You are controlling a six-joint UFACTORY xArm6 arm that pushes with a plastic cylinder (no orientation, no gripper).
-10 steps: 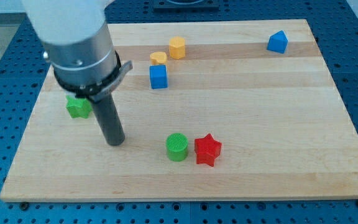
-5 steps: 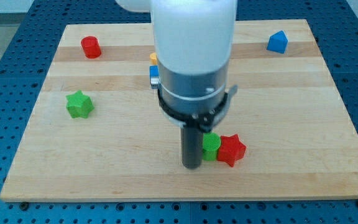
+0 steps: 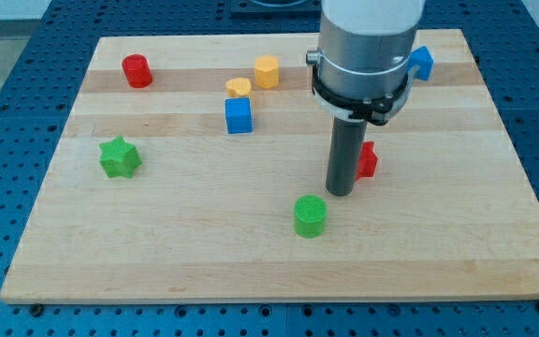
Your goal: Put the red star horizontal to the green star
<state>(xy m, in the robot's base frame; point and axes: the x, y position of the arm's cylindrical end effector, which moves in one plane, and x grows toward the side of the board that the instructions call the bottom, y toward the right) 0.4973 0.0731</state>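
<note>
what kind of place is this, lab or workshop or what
Most likely a robotics lab bench. A wooden board lies on a blue perforated mounting table, and small printed blocks, such as the green star, are scattered for an arm's pushing rod.

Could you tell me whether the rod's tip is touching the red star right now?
Cannot tell. In the camera view my tip stands at the view's front of the red star, a little to the left, and the rod hides the star's near edge, so neither contact nor gap shows.
</note>
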